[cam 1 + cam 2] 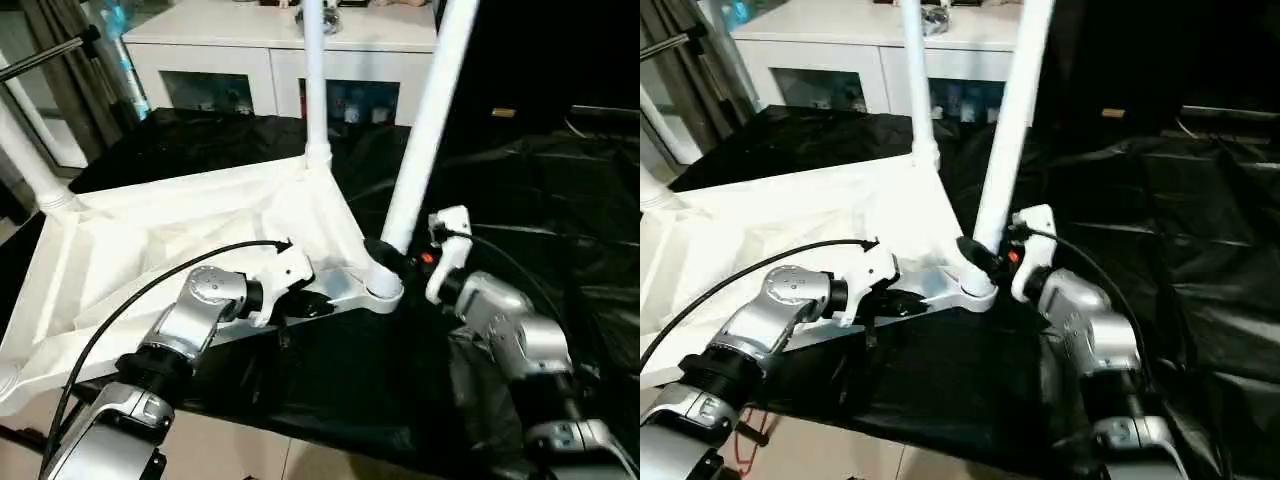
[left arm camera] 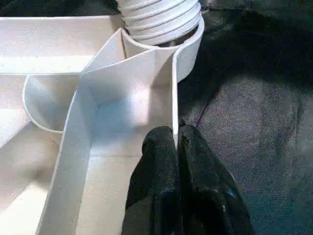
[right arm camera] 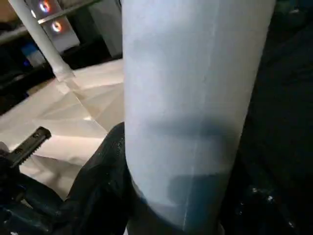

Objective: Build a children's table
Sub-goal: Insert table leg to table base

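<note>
The white tabletop point(image 1: 150, 240) lies upside down, ribbed underside up, on a black sheet. Three white legs stand in its corner sockets: one at the far corner point(image 1: 315, 80), one at the left point(image 1: 30, 160), one leaning at the near right corner point(image 1: 425, 130). My right gripper point(image 1: 385, 255) is closed around the base of that near leg point(image 3: 195, 98), just above its socket point(image 1: 383, 290); one black finger point(image 3: 102, 176) wraps its side. My left gripper point(image 2: 176, 134) is shut on the tabletop's thin rim wall point(image 2: 174, 88), a short way from the same socket.
A white cabinet with glass doors point(image 1: 270, 60) stands behind the work. The black sheet point(image 1: 540, 200) spreads wrinkled to the right. A black cable point(image 1: 130, 300) arcs over my left forearm. Grey curtains hang at the far left point(image 1: 60, 60).
</note>
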